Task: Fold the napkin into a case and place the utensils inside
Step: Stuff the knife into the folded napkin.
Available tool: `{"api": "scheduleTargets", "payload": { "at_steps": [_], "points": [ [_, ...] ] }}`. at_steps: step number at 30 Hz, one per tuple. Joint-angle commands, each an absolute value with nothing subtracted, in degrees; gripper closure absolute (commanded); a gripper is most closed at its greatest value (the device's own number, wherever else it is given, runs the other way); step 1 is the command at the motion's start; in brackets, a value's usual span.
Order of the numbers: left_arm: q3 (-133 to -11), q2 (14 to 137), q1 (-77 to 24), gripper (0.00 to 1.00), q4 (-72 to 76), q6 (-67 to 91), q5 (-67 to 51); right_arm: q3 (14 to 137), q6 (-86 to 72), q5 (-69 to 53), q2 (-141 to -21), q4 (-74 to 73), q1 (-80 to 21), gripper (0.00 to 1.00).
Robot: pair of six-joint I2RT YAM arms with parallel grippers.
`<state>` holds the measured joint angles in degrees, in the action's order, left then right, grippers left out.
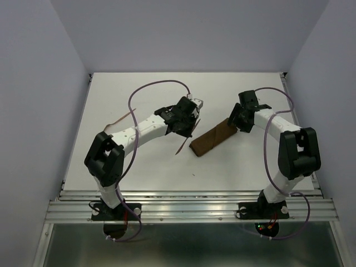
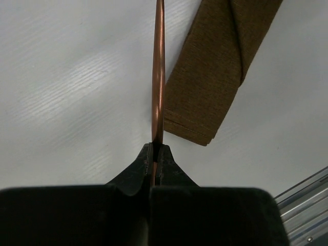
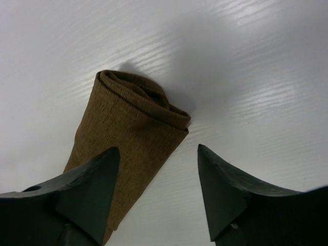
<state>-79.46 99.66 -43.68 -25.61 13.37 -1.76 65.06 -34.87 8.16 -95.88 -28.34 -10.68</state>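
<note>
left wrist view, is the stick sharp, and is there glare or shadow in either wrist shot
Left wrist view: the utensil is fairly sharp with a bright highlight along it, the table shows streaky glare, the left gripper is near-black. Right wrist view: the case shows crisp weave and casts a soft shadow past its far end; the table glares at upper right.

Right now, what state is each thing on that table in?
Napkin: folded into a narrow pouch, lying flat.
Left gripper: shut on one stick.
Right gripper: open, above the pouch's end.
Other stick: lying loose, off to the left.
</note>
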Motion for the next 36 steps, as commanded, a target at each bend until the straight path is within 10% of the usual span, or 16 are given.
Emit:
{"api": "scheduleTargets", "payload": {
  "at_steps": [1, 7, 36],
  "points": [
    [-83.1, 100.0, -46.7, 1.0, -25.4, 12.5, -2.2, 69.7, -33.6, 9.8, -99.6, -26.9, -9.8, 0.37],
    [-84.3, 101.0, -49.1, 1.0, -26.0, 12.0, -2.8, 71.7, -33.0, 6.9, -103.9, -25.8, -9.8, 0.53],
    [-87.8, 110.6, -52.3, 1.0, -30.0, 9.3, -1.0, 68.9, -22.9, -6.7, -104.7, -20.7, -10.9, 0.55]
  ]
}}
